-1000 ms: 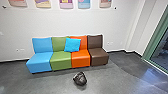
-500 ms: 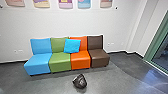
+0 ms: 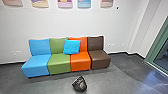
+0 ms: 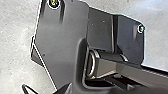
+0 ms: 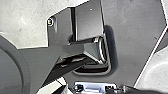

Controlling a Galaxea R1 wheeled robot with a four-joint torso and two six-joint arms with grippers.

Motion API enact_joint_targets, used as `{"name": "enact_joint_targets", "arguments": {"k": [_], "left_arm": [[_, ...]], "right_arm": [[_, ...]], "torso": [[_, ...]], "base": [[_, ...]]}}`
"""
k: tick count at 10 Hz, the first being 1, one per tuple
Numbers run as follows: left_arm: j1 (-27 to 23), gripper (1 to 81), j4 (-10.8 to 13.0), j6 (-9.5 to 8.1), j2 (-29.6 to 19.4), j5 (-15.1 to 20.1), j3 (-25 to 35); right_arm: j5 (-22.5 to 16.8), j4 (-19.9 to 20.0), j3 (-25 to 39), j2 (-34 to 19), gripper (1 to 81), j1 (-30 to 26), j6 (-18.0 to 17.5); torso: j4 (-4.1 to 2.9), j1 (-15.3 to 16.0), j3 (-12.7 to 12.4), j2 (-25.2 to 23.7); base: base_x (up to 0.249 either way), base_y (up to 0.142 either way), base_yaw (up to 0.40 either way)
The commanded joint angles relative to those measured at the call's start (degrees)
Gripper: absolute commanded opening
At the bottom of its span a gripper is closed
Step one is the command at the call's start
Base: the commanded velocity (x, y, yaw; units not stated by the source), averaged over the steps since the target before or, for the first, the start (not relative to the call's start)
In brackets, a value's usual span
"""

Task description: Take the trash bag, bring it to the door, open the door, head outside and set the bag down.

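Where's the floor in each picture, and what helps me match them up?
Head view: the floor runs across the lower part, beneath the trash bag and row of seats.
Left wrist view: pale floor beyond the robot's dark plate.
Right wrist view: pale floor beyond a similar plate.
Shared landmark: the floor itself.

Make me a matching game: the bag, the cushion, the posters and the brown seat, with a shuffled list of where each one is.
1. Bag
2. Cushion
3. Posters
4. Brown seat

A. Up on the wall
B. Right end of the row of seats
C. On the floor
D. Against the green seat and orange seat

Pairs: 1-C, 2-D, 3-A, 4-B
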State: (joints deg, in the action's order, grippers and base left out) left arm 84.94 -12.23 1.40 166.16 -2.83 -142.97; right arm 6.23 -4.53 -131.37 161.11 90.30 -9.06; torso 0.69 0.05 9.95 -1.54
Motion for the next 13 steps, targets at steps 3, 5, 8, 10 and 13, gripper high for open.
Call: {"name": "enact_joint_targets", "arguments": {"k": [3,5,8,10,13], "left_arm": [[-1.7,81.1,-0.2,0.00,-0.6,3.7,0.4],[-1.7,81.1,-0.2,0.00,-0.6,3.7,0.4],[-1.7,81.1,-0.2,0.00,-0.7,3.6,0.3],[-1.8,81.1,-0.2,0.00,-0.6,3.6,0.4],[-1.7,81.1,-0.2,0.00,-0.6,3.6,0.4]], "right_arm": [[-3.3,-0.2,0.9,-0.3,81.1,-1.6,-0.1],[-3.2,-0.2,0.9,-0.2,81.1,-1.3,-0.1],[-3.2,-0.2,1.0,-0.2,81.1,-1.5,-0.1],[-3.2,-0.1,0.9,-0.2,81.1,-1.6,-0.1],[-3.4,-0.4,1.1,-0.1,81.1,-1.3,0.2]], "torso": [[0.00,0.0,0.0,0.0],[0.00,0.0,0.0,0.0],[0.00,0.0,0.0,0.0],[0.00,0.0,0.0,0.0],[0.00,0.0,0.0,0.0]], "base": [[0.145,0.000,0.000],[0.144,0.000,0.000],[0.142,0.000,0.000],[0.142,0.000,0.000],[0.142,0.000,0.000]]}}
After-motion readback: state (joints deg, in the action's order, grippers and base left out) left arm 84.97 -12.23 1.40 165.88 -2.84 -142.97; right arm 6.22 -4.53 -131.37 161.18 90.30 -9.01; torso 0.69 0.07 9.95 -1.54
